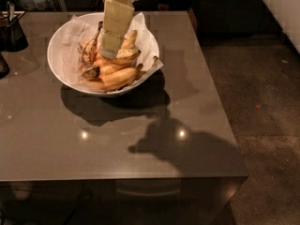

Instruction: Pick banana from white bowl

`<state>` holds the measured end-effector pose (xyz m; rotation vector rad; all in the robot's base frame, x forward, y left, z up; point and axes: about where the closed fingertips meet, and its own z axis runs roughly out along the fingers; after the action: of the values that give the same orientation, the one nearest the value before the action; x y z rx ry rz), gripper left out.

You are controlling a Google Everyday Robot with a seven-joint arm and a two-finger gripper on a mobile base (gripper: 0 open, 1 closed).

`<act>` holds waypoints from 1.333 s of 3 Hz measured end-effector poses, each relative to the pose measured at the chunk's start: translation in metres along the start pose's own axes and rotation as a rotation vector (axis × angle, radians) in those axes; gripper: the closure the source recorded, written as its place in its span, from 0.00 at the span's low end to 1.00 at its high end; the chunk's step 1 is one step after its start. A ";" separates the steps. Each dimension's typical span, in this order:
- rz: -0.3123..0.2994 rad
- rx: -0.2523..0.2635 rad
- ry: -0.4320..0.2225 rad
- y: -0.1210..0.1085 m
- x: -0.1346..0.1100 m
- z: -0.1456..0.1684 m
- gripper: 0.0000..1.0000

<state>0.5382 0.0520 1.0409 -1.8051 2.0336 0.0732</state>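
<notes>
Pincer hangs over the one white bowl on the table; its grip cannot be told. One speckled banana lies inside at the left, beside several cleaner bananas, too heaped to count.
</notes>
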 end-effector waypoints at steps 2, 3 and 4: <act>0.024 0.003 0.091 -0.015 -0.007 0.027 0.27; 0.050 0.016 0.134 -0.022 -0.005 0.039 0.30; 0.068 0.020 0.167 -0.026 -0.005 0.048 0.30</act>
<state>0.5767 0.0671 1.0049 -1.7823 2.2022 -0.0808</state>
